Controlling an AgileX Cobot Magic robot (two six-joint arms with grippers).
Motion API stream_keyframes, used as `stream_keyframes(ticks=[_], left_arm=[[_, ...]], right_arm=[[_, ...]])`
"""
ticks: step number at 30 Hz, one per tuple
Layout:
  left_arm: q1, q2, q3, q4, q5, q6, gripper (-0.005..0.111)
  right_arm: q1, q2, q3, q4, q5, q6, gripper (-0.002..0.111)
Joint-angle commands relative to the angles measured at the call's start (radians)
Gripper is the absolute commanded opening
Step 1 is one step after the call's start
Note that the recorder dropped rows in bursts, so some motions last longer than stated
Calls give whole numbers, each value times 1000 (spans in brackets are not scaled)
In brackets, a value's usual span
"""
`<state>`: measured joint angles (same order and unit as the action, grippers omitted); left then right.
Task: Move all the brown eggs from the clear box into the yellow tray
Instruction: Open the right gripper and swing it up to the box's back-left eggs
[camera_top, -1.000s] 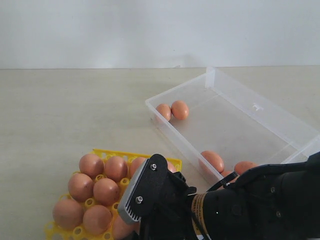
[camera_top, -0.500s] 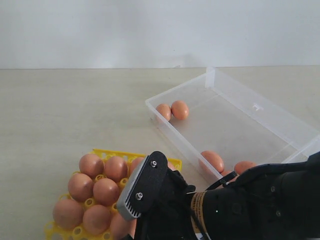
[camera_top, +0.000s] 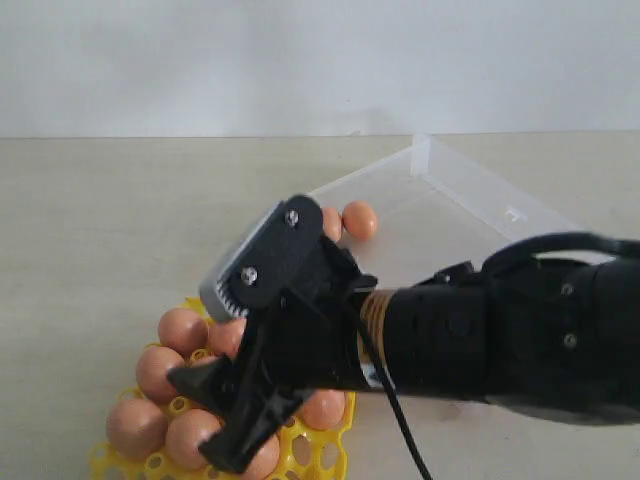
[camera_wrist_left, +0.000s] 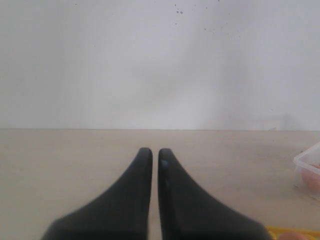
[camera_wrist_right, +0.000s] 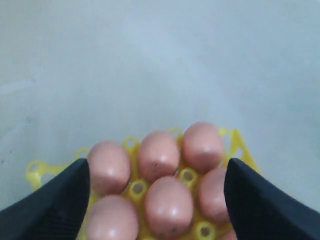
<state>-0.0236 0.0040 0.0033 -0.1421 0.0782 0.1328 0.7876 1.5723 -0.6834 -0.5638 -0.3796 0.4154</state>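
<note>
Lifting clear of the yellow tray (camera_top: 322, 455), your right gripper (camera_wrist_right: 157, 167) stands with its jaws spread wide and nothing between them. A second ago it sat low over the tray's right-hand side. The brown eggs (camera_wrist_right: 159, 155) below it sit in their cups, packed touching or nearly so, and one rests directly under the raised gripper. Read this as a delivery just finished.

The tray lies near the front edge of the desk (camera_top: 100, 220), left of centre. The clear box (camera_top: 470, 185) lies farther back and to the right, set at an angle. Two eggs show in the box's left corner, touching each other. A second ago more lay along its near wall, a stretch the arm now hides. The task is therefore well along but not done.

Your left gripper (camera_wrist_left: 151, 150) hangs over bare desk with its fingers pressed nearly together, holding nothing.

Room for moving: the desk between tray and box is bare, so the way back is open once the gripper rides above the box's near wall. That wall is the edge to clear. Empty cups remain at the tray's near right corner, close beside seated eggs.
</note>
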Motion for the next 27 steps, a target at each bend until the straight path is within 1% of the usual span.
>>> stream_keyframes(ticks=[1, 2, 3, 4, 5, 6, 7, 8, 9, 10, 11, 12, 13, 14, 16, 17, 18, 23, 27], left_arm=[[1, -4, -3, -3, -3, -7, 4], [1, -4, -3, -3, -3, -7, 4], [1, -4, -3, -3, -3, -7, 4], [1, -4, -3, -3, -3, -7, 4], [1, -4, -3, -3, -3, -7, 4], [1, -4, -3, -3, -3, -7, 4], [1, -4, -3, -3, -3, -7, 4], [1, -4, -3, -3, -3, -7, 4], [1, -4, -3, -3, -3, -7, 4], [1, -4, -3, -3, -1, -7, 4], [1, -4, -3, -3, -1, -7, 4], [1, -4, -3, -3, -1, -7, 4], [1, -4, -3, -3, -1, -7, 4], [1, -4, -3, -3, -1, -7, 4], [1, -4, -3, -3, -1, -7, 4], [1, -4, -3, -3, -1, -7, 4], [1, -4, -3, -3, -3, -7, 4], [1, -4, -3, -3, -3, -7, 4], [1, -4, -3, -3, -3, -7, 4]], right_arm=[[0, -111, -114, 46, 219, -79, 55], [0, -121, -133, 46, 298, -89, 48], [-15, -131, -181, 46, 491, -114, 32], [-29, -133, -204, 43, 569, -115, 26], [-94, -133, -237, -6, 739, -101, 12], [-132, -133, -244, -40, 792, -67, 7], [-260, -130, -265, -146, 877, 37, 2], [-338, -123, -279, -186, 890, 71, 3], [-503, -93, -333, -197, 890, 79, 7], [-611, -48, -401, -139, 893, 56, 15], [-677, -6, -465, -16, 893, -2, 22], [-723, 58, -532, 156, 896, -164, 30], [-733, 109, -577, 287, 909, -330, 35], [-736, 176, -629, 486, 938, -467, 40], [-702, 288, -696, 792, 991, -761, 48], [-688, 333, -720, 878, 997, -818, 52], [-676, 376, -740, 943, 997, -830, 53], [-649, 490, -812, 968, 981, -855, 53], [-649, 568, -877, 1061, 971, -886, 53]])
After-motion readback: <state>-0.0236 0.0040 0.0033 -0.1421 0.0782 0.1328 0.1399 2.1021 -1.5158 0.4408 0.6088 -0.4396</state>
